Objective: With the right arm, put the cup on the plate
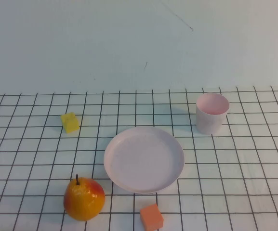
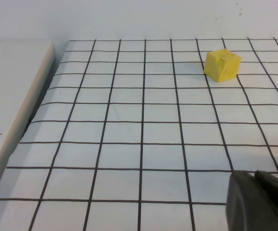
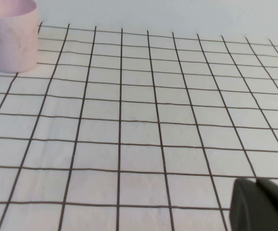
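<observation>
Cup point(image 1: 212, 113) upright, mouth up, axis vertical, far right of plate point(image 1: 144, 159), apart from it; open grid cloth around it. Yellow block point(image 1: 70, 122) lies back left; pear point(image 1: 84, 198), orange block point(image 1: 151, 216) lie near. Right gripper point(image 3: 261, 204) pressed together, low over bare cloth, well off cup. Left gripper point(image 2: 259, 199): closed, hovers near cloth's left edge

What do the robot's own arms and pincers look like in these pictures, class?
Little shows. The left pincer appears as a dark grey, matte, blocky tip in its wrist view; the right pincer looks the same in its own. No cables or markings show; the high view shows neither arm.
</observation>
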